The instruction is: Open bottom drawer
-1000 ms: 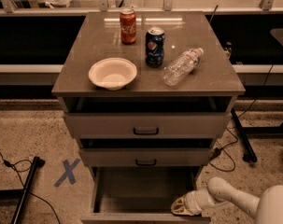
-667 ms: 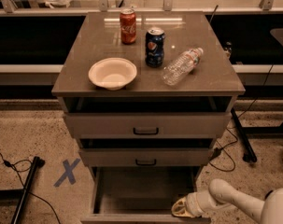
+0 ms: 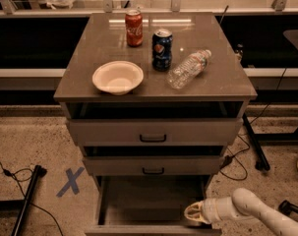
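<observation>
The bottom drawer [image 3: 148, 200] is pulled far out of the grey cabinet, showing its plain grey inside; its front runs along the lower edge of the camera view and its handle is out of view. Above it sit the middle drawer [image 3: 153, 165] and the top drawer [image 3: 153, 131], each slightly open, with black bar handles. My gripper [image 3: 192, 214] comes in from the lower right on a white arm and sits at the right front corner of the bottom drawer, just above its front edge.
On the cabinet top stand a white bowl [image 3: 117, 76], a red cola can [image 3: 134, 28], a blue can [image 3: 162, 49] and a plastic bottle lying down [image 3: 189, 69]. A blue X [image 3: 70, 181] marks the floor at left. Cables and a black stand leg [image 3: 254, 144] lie at right.
The gripper has stayed at the drawer's right front corner, shifting only slightly. The drawer stands as far out as before.
</observation>
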Action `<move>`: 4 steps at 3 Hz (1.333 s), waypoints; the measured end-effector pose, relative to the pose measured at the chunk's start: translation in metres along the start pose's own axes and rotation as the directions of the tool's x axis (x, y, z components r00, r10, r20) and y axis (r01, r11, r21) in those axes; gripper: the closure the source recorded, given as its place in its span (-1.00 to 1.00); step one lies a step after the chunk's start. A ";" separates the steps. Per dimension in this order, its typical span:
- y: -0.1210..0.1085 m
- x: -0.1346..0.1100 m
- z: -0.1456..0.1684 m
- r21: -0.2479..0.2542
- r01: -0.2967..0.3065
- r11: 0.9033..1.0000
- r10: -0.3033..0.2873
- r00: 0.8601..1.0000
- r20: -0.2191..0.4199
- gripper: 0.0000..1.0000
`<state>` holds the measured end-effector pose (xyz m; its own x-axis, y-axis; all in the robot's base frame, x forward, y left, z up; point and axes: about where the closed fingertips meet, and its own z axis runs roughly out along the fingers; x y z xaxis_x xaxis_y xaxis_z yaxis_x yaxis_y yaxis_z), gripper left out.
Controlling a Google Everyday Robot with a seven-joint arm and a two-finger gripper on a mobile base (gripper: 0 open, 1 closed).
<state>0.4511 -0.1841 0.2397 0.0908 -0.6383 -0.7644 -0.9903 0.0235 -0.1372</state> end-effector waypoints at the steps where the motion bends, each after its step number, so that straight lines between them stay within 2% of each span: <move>1: 0.000 -0.019 -0.031 0.054 -0.007 0.999 0.004 0.999 0.050 1.00; 2: 0.001 -0.018 -0.029 0.052 -0.009 0.999 0.007 0.999 0.051 0.62; 4: 0.003 -0.019 -0.024 0.046 -0.010 0.999 0.008 0.998 0.057 -0.31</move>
<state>0.4437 -0.1904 0.2696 0.0891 -0.5934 -0.8000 -0.9852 0.0654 -0.1583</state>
